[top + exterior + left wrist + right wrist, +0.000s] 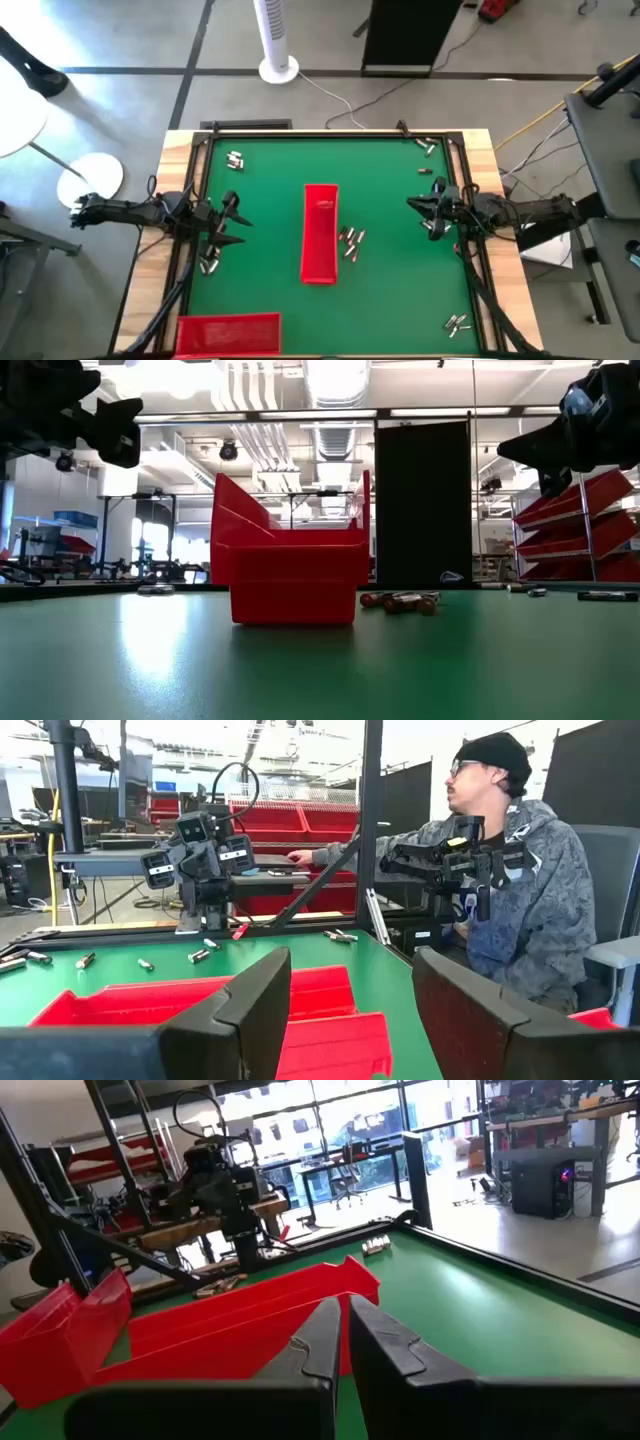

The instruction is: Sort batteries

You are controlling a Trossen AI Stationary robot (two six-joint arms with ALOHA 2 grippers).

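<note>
1. Batteries lie in small piles on the green table, one pile just beside the long red tray in the middle.
2. 2nd red tray at the near edge.
3. Left gripper part open, holds nothing; right gripper shut, empty.
4. A person sits past the table.
</note>
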